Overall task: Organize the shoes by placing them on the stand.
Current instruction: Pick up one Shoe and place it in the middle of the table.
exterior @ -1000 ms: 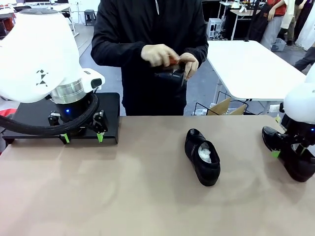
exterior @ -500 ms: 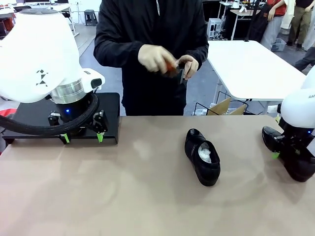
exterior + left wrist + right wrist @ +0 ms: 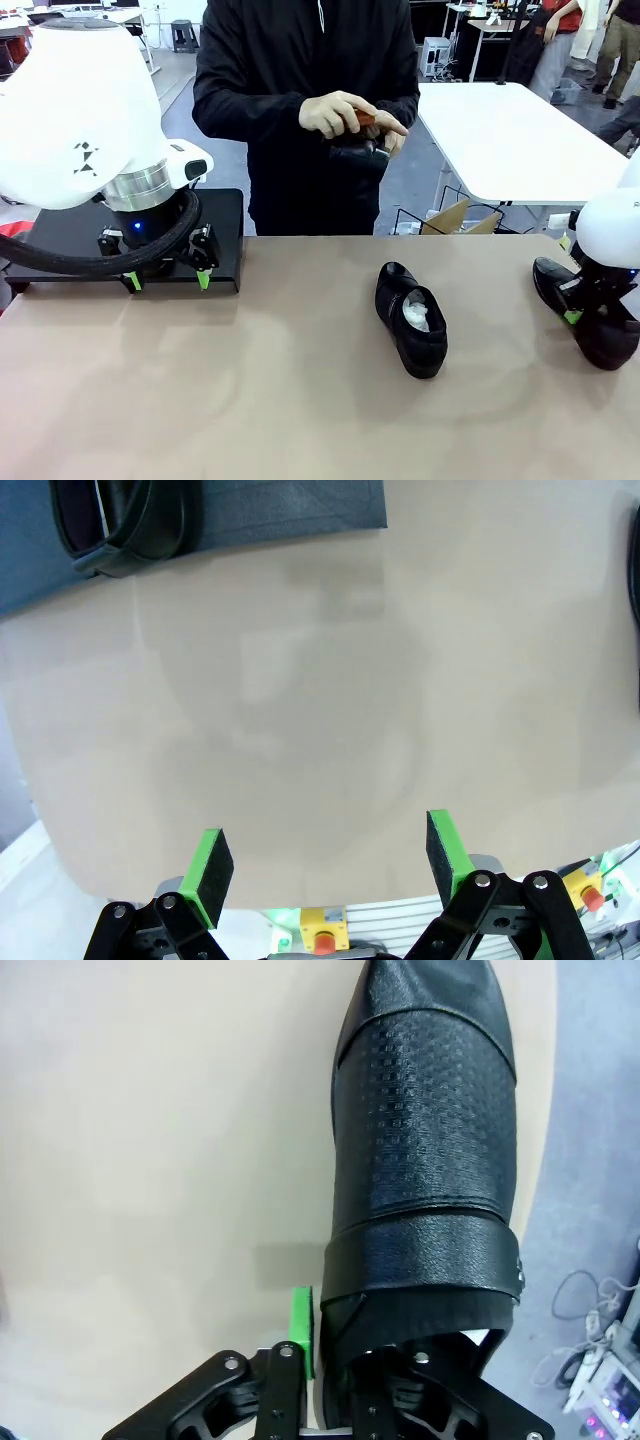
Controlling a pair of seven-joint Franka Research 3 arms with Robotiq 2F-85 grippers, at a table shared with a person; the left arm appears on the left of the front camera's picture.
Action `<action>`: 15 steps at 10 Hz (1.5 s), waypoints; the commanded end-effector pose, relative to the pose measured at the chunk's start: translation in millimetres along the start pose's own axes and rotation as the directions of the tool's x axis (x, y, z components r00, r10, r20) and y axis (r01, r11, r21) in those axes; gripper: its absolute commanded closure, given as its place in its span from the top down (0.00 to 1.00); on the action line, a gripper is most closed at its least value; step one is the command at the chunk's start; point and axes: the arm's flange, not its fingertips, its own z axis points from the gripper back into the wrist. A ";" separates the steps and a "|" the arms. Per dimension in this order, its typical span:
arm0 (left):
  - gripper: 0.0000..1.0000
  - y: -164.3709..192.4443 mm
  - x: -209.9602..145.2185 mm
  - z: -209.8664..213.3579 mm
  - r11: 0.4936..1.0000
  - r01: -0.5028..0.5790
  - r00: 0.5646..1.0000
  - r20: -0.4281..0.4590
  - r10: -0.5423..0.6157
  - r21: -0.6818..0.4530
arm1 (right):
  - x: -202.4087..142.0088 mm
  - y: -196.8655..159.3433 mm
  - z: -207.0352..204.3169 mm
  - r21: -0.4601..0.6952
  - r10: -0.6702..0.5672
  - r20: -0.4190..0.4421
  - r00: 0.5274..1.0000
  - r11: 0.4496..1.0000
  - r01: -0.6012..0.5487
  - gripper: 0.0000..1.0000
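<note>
Tan table (image 3: 250, 400): right pincer (image 3: 335, 1355) clamps a shoe (image 3: 430, 1160); left pincer (image 3: 328, 865) wide, stand (image 3: 300, 505) holds another shoe (image 3: 120, 520).

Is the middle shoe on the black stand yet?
No, the shoe lies on the bare table, well to the right of the stand.

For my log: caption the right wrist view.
Right pincer clamping a black shoe by its collar on the tan table.

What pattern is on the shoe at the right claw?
The shoe is black with tiny dimples, best in right wrist view.
</note>
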 end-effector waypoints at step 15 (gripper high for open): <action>1.00 2.8 -0.7 1.2 1.000 -0.002 1.000 0.002 0.002 0.004 | -98.1 16.5 127.7 0.070 -0.103 0.127 0.986 0.993 0.095 0.00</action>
